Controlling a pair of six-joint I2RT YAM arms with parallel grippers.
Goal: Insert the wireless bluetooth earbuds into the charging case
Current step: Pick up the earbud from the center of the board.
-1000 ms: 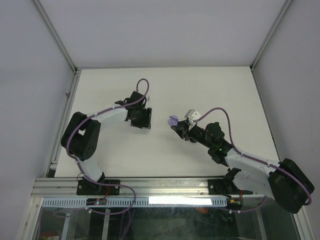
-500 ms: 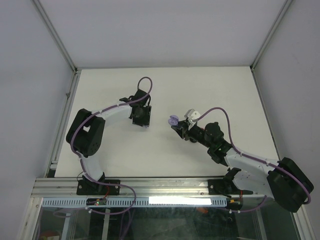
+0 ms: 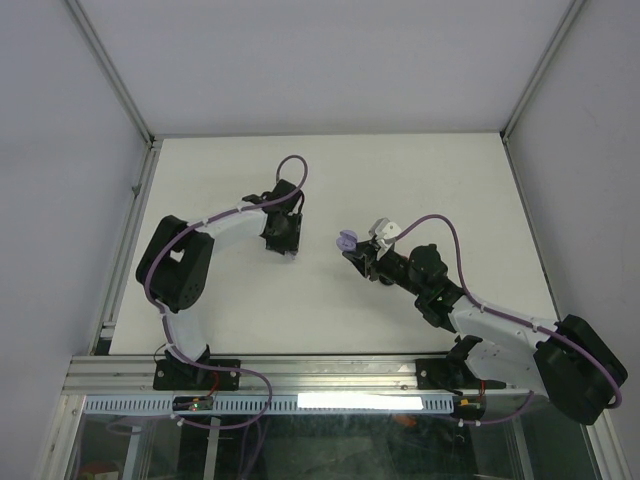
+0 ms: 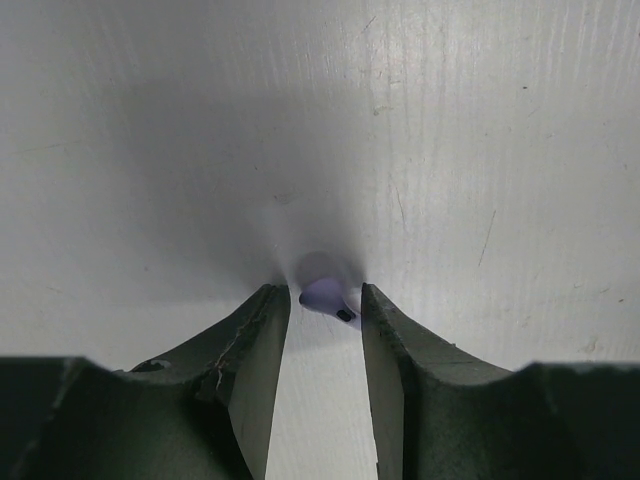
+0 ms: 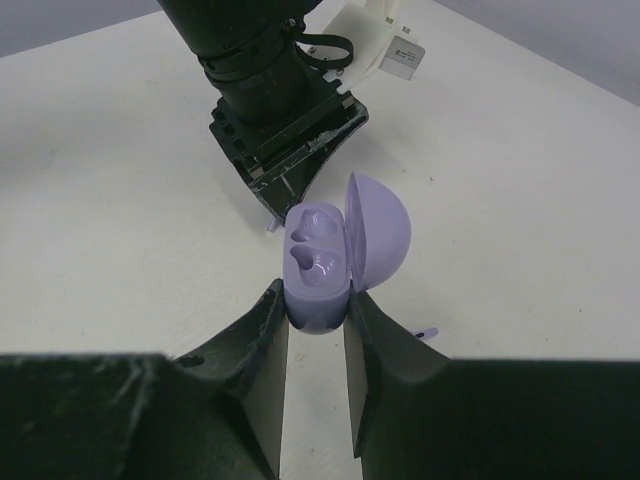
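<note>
My right gripper (image 5: 317, 300) (image 3: 354, 252) is shut on a pale purple charging case (image 5: 318, 272) (image 3: 346, 241). It holds the case with its lid (image 5: 380, 232) open and both sockets empty. My left gripper (image 4: 325, 302) (image 3: 286, 248) points down at the table, left of the case. Its jaws stand narrowly open around a pale purple earbud (image 4: 320, 294). The bud touches the right finger (image 4: 385, 330), with a small gap to the left one. A second purple earbud (image 5: 428, 332) lies on the table by my right finger.
The white tabletop (image 3: 420, 170) is fenced by a metal frame rail (image 3: 125, 250) on the left and grey walls behind. In the right wrist view the left arm's black wrist (image 5: 270, 90) stands close behind the case.
My left gripper has shifted a little toward the back right, turned and come down over the earbud. The right arm and the case have not moved.
</note>
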